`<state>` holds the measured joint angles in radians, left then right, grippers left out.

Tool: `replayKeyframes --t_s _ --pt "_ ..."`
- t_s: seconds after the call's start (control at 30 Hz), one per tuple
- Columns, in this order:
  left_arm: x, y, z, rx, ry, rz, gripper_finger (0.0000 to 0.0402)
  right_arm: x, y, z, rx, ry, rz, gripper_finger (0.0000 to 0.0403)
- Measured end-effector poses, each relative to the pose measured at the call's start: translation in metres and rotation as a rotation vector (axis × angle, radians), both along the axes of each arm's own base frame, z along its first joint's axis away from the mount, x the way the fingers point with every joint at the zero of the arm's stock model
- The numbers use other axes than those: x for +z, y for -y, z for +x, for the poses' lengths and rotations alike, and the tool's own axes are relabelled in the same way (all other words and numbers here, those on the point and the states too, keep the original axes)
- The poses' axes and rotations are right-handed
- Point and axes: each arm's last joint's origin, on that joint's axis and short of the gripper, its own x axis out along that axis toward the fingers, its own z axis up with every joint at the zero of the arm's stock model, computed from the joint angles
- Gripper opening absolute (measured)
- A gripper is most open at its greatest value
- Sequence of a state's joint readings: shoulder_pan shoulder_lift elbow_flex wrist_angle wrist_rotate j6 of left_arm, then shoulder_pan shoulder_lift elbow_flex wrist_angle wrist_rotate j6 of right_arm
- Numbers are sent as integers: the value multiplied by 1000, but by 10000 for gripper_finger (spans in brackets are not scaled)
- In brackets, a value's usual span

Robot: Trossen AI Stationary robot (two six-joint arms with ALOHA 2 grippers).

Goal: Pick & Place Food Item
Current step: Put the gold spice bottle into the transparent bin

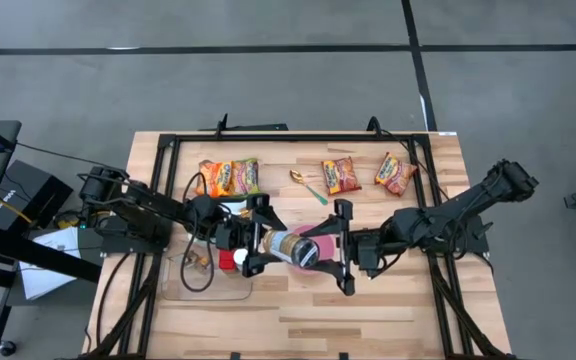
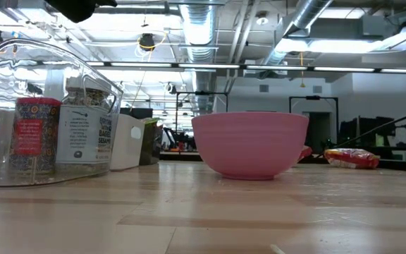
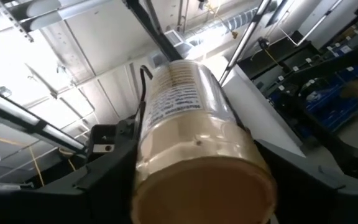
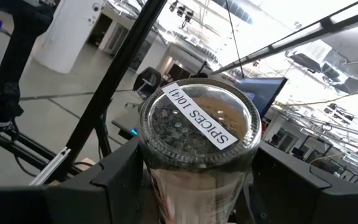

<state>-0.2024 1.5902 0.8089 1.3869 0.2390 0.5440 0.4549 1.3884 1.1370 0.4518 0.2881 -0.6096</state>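
two claws are meeting over the middle of the counter (image 1: 368, 310), and both are gripping the same spice jar (image 1: 290, 247) — the left claw (image 1: 256, 240) is at its lid end, the right claw (image 1: 340, 248) is clamping its base end. the jar is lying sideways in the air between them, above the pink bowl (image 1: 313, 262). in the left wrist view the jar (image 3: 194, 149) is showing its tan lid and printed label, with dark fingers (image 3: 98, 180) pressing on either side. in the right wrist view the jar (image 4: 199, 124) is showing its clear bottom with a white sticker reading "spices 10(4)", dark flakes sitting behind the glass.

from the low view the bowl (image 2: 250, 144) is resting upright on the wood, and a clear container (image 2: 44, 113) with spice tins inside is standing to its side. four snack packets are lying along the far side — an orange one and a green-and-pink one touching each other, then two red ones (image 1: 341, 175) apart — with a gold-and-green spoon (image 1: 308, 185) lying between the groups.
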Motion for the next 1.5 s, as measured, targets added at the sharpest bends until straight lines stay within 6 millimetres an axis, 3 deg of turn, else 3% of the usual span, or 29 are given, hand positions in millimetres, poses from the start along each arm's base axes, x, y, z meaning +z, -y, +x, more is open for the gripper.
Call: replayKeyframes --t_s 0.13,0.37,0.53,0.77,0.97,1.27,1.5 --pt "0 0 0 -1 -7 -5 270 -1 1 2 -8 4 -2 253" --pt "-1 0 1 6 -18 -10 270 1 -1 -1 -1 7 0 256" --pt "-2 -1 2 10 -42 -20 270 5 -4 -9 -2 10 9 301" --pt "-10 -2 5 72 -213 0 270 29 -5 -43 -38 29 59 358" --pt "0 -8 -11 260 -452 -8 270 28 -8 -65 -82 -88 129 360" --pt "33 -7 -60 543 -848 -33 270 9 -13 -72 -266 -246 163 348" --pt "54 -7 -77 649 -1122 -92 270 -1 -12 -73 -304 -316 216 347"
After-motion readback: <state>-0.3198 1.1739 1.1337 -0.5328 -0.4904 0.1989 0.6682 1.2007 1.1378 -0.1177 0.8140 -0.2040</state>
